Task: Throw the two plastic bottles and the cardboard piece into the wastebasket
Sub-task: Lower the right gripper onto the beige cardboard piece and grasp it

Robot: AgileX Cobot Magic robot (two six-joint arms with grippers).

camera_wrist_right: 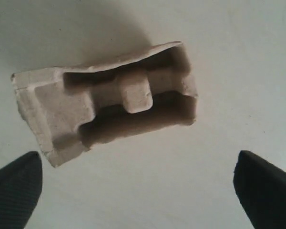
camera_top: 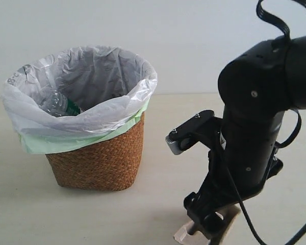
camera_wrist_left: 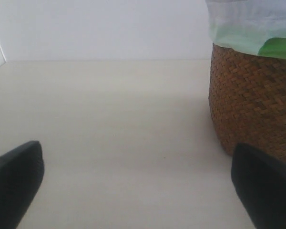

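Observation:
The wicker wastebasket (camera_top: pixel 99 158) stands left of centre on the table, lined with a white bag over a green one. A clear bottle with a green label (camera_top: pixel 58 104) lies inside it against the left wall; the bottle with the black cap is hidden. The beige cardboard piece (camera_wrist_right: pixel 105 102) lies flat on the table, hollows up, just beyond my right gripper (camera_wrist_right: pixel 138 191), which is open with nothing between its fingers. In the exterior view the right arm leans down over the cardboard piece (camera_top: pixel 183 236) at the bottom edge. My left gripper (camera_wrist_left: pixel 138 183) is open and empty beside the wastebasket (camera_wrist_left: pixel 255 105).
A pale wall rises behind the table. The bulky black right arm (camera_top: pixel 260 117) fills the right side of the exterior view, with cables looping above and beside it. Bare tabletop (camera_top: pixel 168 122) lies between the basket and the arm.

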